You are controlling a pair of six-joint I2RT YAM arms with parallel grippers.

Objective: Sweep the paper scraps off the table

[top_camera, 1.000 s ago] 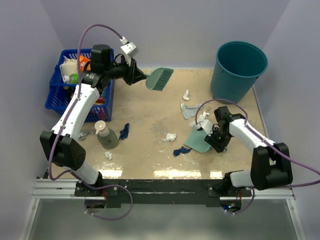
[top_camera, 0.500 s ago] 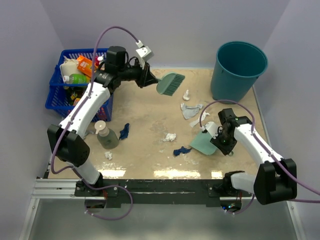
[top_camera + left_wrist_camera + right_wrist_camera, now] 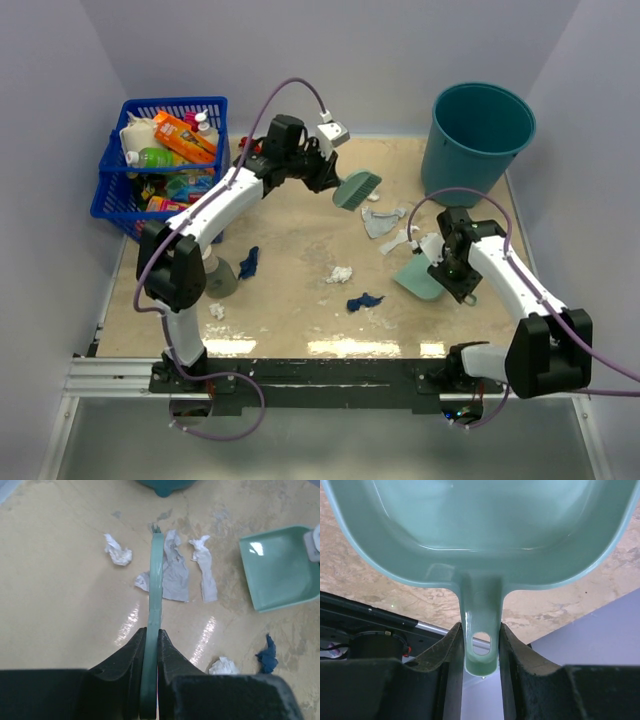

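My left gripper (image 3: 328, 172) is shut on the handle of the teal hand brush (image 3: 357, 189) and holds it over the far middle of the table (image 3: 290, 225). In the left wrist view the gripper (image 3: 151, 640) shows the brush (image 3: 156, 575) edge-on above a pale grey-blue scrap (image 3: 174, 575), between a white scrap (image 3: 118, 553) and a white strip (image 3: 205, 570). My right gripper (image 3: 452, 276) is shut on the handle (image 3: 480, 640) of the teal dustpan (image 3: 420, 278), its pan (image 3: 480, 525) on the table. More scraps lie at mid-table: white (image 3: 341, 273), navy (image 3: 364, 300), navy (image 3: 249, 262), white (image 3: 217, 311).
A teal bucket (image 3: 478, 140) stands at the far right corner. A blue basket (image 3: 120, 195) full of bottles and packets stands at the far left. A soap bottle (image 3: 215, 278) stands by the left arm. A black rail (image 3: 320, 372) runs along the front edge.
My left arm has swung the brush right and down towards the scraps near the bucket. My right arm has drawn the dustpan right, away from the navy scrap.
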